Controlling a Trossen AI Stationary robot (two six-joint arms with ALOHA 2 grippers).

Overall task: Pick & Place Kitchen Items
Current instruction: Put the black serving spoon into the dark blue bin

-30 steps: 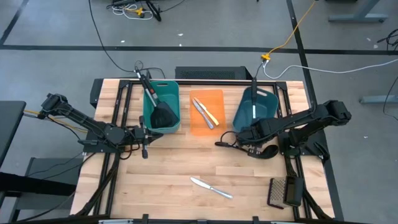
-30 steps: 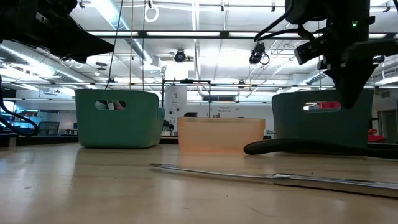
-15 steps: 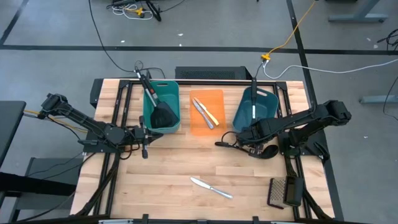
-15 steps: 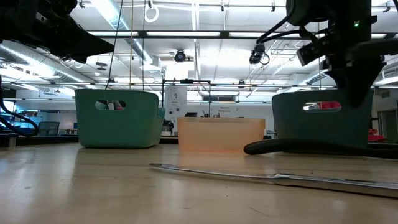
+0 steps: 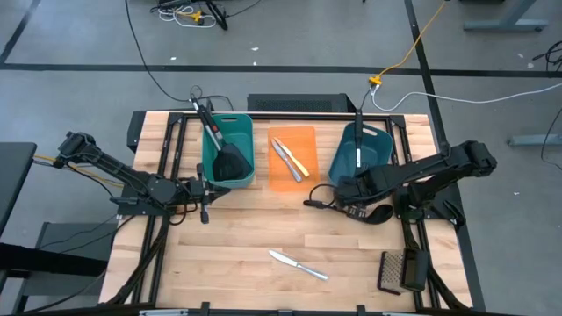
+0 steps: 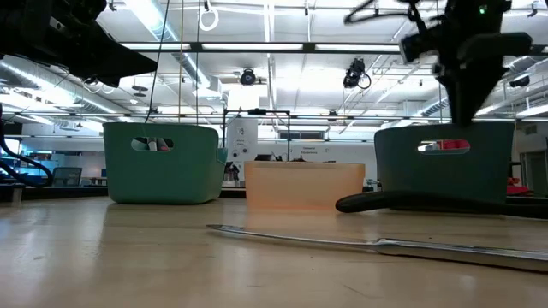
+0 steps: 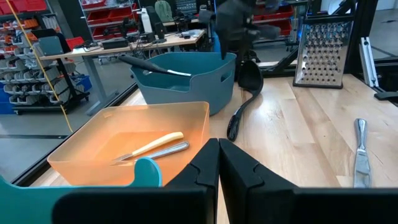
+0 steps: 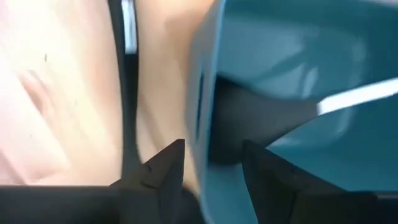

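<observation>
Teal tub (image 5: 230,149): spatula | orange tub (image 5: 292,159): two knives | right tool (image 5: 349,195) wide, empty

We see a grey floor (image 5: 290,35) around the table, cables trailing toward twelve o'clock; beyond, ceiling strip lights (image 6: 282,47) and red storage bins (image 7: 115,9) on shelves.

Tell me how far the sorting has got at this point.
Done: a spatula sits in the teal tub, two knives lie in the orange tub, and a long-handled utensil is in the blue tub. In hand: nothing. The right claw is open by the blue tub, and the left claw waits shut. Left: the black ladle, the grater and the silver knife on the table.
</observation>
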